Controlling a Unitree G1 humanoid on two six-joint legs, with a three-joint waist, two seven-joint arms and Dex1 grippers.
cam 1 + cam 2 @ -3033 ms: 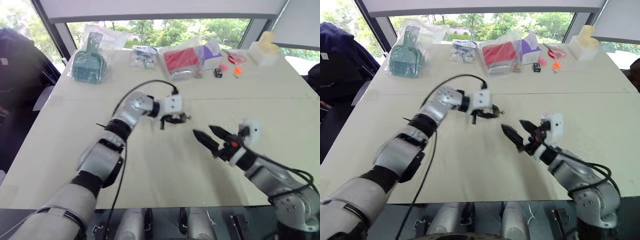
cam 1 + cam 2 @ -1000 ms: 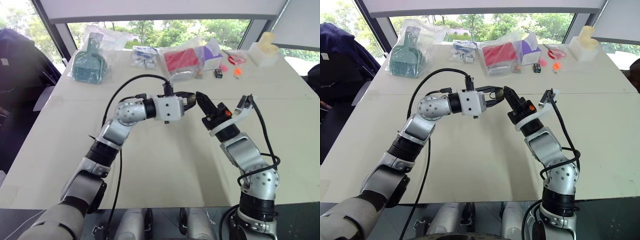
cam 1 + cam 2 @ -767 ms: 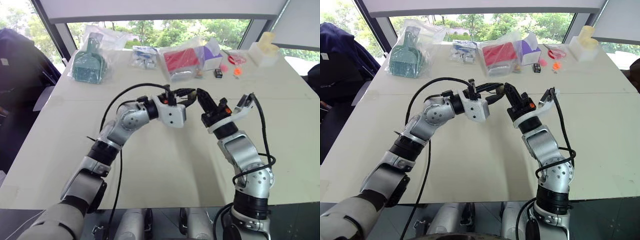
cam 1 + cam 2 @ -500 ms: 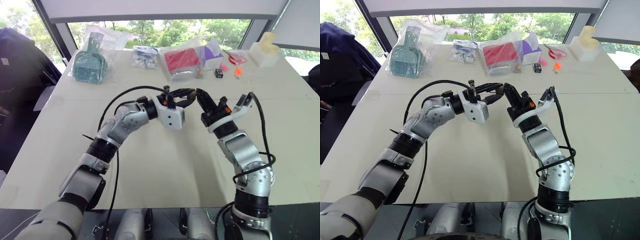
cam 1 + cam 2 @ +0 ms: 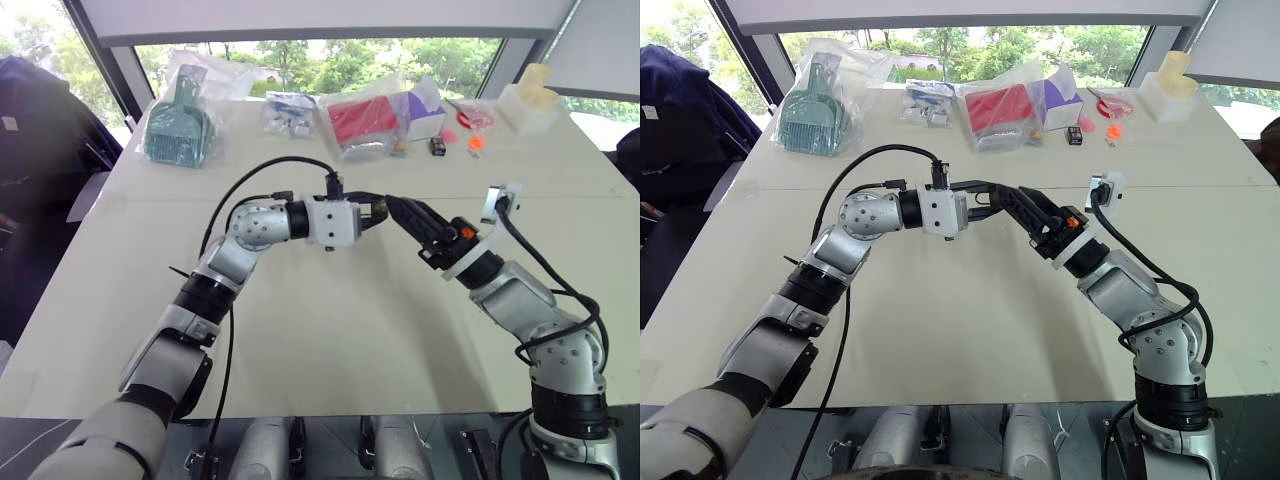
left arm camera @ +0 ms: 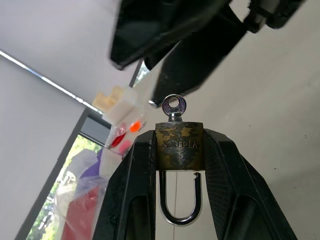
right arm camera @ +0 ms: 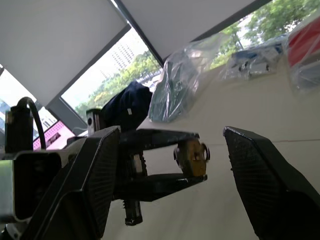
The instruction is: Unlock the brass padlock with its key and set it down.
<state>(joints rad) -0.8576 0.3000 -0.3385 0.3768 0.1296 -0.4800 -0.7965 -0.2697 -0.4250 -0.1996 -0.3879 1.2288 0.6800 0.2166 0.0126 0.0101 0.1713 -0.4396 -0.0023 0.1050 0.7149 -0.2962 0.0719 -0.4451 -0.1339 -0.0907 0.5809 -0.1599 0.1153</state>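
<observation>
**Padlock sprung, held in mid-air with the key left in it**

The left end effector [image 6: 178,165] is clamped on the brass padlock [image 6: 179,148], one finger pressed against each side of its body. The silvery shackle [image 6: 179,200] hangs between the fingers with one leg free of the body, so the lock looks opened. The key [image 6: 173,107] sits in the keyway, only its round bow sticking out.

The right end effector [image 7: 170,170] stands partly open and holds nothing; its two fingers flank the padlock and the key without touching either.

Both are raised well above the table [image 5: 330,330], about over its middle. The bagged clutter lies along the far edge, well apart.

Judged from this, what remains is handing the lock over to the right end effector. The risks:
- The grip is on smooth brass sides; a tilt or jolt during the handover could let the body slip.
- The loose shackle may swing and catch a finger.
- The key could drop out if the keyway turns downward.
- The open right fingers are near enough to knock the key if either arm moves sideways.
</observation>
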